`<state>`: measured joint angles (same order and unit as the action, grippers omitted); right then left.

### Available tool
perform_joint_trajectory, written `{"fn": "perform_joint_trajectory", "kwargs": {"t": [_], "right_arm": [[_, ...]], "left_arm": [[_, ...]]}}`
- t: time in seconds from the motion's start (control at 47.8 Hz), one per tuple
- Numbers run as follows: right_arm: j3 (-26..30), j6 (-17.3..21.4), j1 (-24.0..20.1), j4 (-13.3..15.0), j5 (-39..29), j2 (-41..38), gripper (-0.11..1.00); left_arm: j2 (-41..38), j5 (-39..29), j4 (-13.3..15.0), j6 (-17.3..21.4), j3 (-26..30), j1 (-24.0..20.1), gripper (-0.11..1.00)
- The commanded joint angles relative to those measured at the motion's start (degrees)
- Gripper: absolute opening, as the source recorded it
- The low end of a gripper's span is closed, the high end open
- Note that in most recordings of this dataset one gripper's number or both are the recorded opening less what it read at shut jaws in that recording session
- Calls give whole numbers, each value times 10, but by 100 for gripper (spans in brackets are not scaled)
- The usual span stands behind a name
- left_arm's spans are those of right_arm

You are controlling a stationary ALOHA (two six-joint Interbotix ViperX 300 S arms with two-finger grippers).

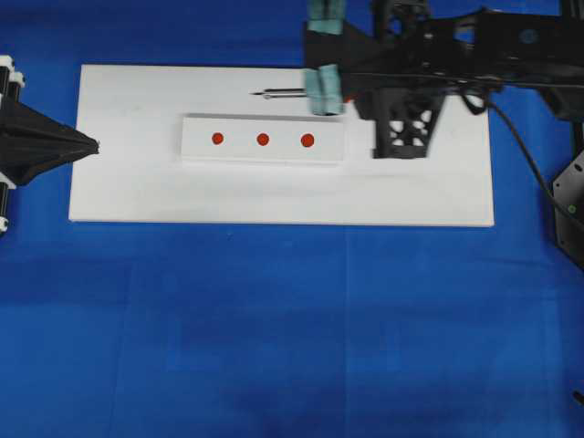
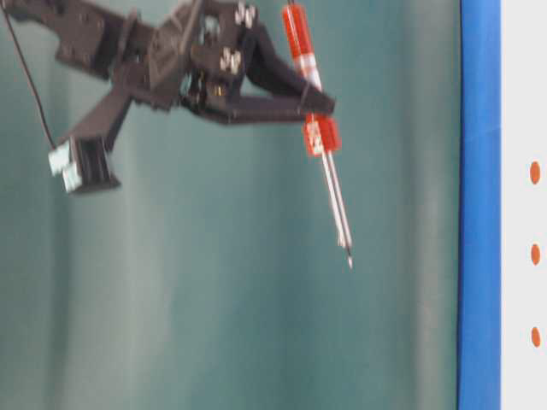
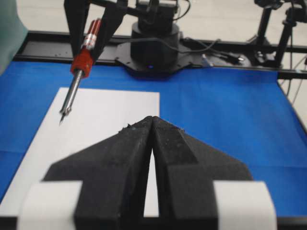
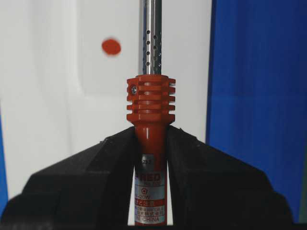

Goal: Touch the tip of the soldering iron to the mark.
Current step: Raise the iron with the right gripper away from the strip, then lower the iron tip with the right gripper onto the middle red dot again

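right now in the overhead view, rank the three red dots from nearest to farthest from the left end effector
Measured from the left end effector, shut at the left edge of the white board:
1. Left red dot, nearest, at the left end of the strip.
2. Middle red dot, centre of the strip.
3. Right red dot, farthest, below the soldering iron.

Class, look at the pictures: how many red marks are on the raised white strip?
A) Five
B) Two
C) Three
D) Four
C: the overhead view shows three red marks in a row on the strip, which lies on the white board.
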<state>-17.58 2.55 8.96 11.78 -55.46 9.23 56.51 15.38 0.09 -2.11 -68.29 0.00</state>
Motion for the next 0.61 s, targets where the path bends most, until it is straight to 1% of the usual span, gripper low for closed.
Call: {"fn": "perform_joint_trajectory", "kwargs": {"t": [0.0,0.167,0.586], "right_arm": [[-13,4,0,-1,2,33,6],[-36,15,0,-2,3,51,6],[-35,16,0,-2,7,18,6]], "left_arm": [[-2,4,-2,0,5,-1,0],[-3,4,-2,2,5,-1,0],[-2,4,-2,3,5,-1,0]]}}
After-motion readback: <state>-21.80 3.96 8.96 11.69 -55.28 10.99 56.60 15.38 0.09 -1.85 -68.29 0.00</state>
